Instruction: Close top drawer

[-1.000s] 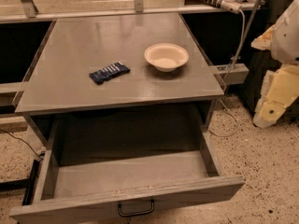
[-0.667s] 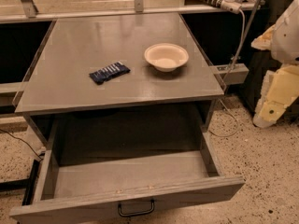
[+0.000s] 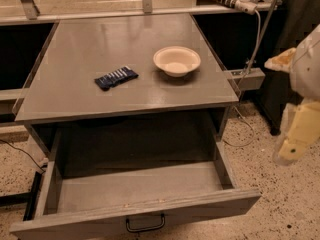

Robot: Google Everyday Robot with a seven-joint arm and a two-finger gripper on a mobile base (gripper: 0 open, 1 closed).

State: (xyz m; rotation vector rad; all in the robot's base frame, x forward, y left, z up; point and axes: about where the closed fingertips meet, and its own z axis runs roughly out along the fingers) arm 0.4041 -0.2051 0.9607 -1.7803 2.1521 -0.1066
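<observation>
The top drawer [image 3: 135, 186] is pulled far out from under the grey table top [image 3: 70, 91]. It is wide, shallow, grey and empty inside. Its long front panel [image 3: 75, 221] runs along the bottom of the camera view, with a small black handle [image 3: 145, 224] at its centre. The gripper [image 3: 295, 141] hangs at the right edge of the view, pale yellow, to the right of the drawer's front corner and apart from it. The drawers below are hidden.
A white bowl [image 3: 176, 60] and a dark blue packet [image 3: 116, 77] lie on the table top. A cable [image 3: 247, 64] and a bracket [image 3: 247, 79] hang at the table's right side. Speckled floor [image 3: 285, 204] surrounds the drawer. A shelf rail [image 3: 125, 9] runs behind the table.
</observation>
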